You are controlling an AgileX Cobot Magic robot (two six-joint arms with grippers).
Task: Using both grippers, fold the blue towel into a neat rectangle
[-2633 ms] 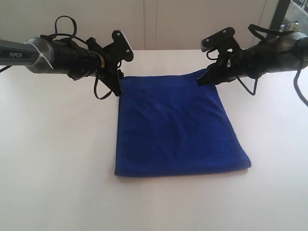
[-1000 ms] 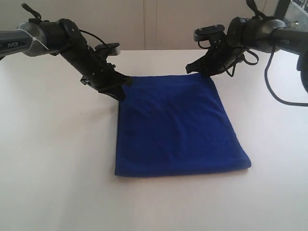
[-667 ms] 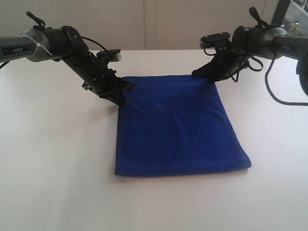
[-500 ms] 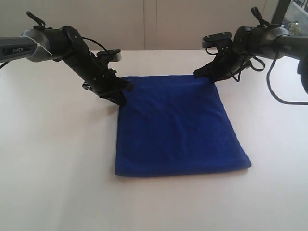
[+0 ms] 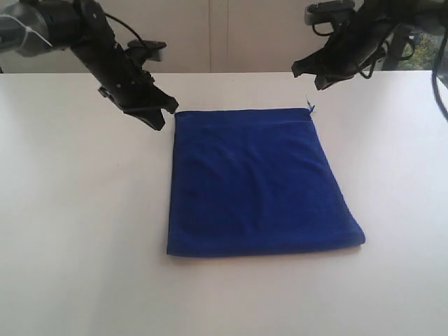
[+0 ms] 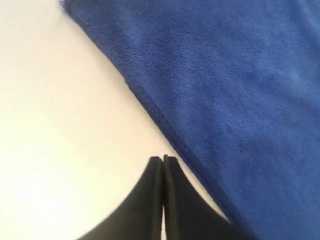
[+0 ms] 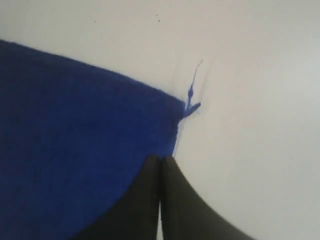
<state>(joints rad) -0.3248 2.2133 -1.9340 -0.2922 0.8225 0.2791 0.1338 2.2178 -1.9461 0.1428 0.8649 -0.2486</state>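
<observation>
- The white bench [image 5: 70,231] shows wide open surface to the left, right and front of the cloth.
- The blue towel [image 5: 259,182] lies flat mid-bench, a folded rectangle with even edges.
- The left gripper [image 5: 158,117], clenched on nothing, hangs just off the towel's far left corner.
- The right gripper [image 5: 308,75], likewise clenched and holding nothing, hangs above the far right corner, apart from it.
- A loose thread [image 5: 309,106] sticks out at that corner.
</observation>
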